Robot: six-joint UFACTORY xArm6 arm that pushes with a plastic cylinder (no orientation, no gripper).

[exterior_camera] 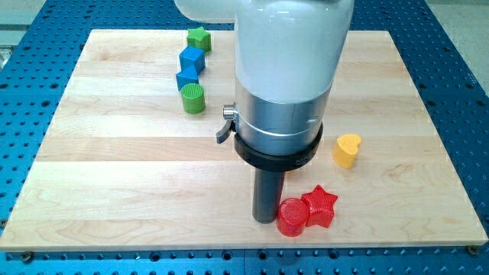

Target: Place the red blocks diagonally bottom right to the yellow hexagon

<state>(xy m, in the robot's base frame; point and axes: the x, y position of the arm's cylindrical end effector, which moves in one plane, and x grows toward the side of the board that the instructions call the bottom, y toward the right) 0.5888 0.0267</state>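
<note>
A red cylinder (291, 217) and a red star (321, 206) sit touching each other near the view's bottom edge of the wooden board (114, 168), right of centre. My tip (265, 219) rests right against the red cylinder's left side. A yellow heart-shaped block (347, 150) stands up and to the right of the red blocks. No yellow hexagon shows; the arm's white and silver body (286, 76) hides the middle of the board.
At the view's top left stand a green star (199, 38), two blue blocks (192, 58) (187, 78) and a green cylinder (193, 98) in a rough column. Blue perforated table (466, 99) surrounds the board.
</note>
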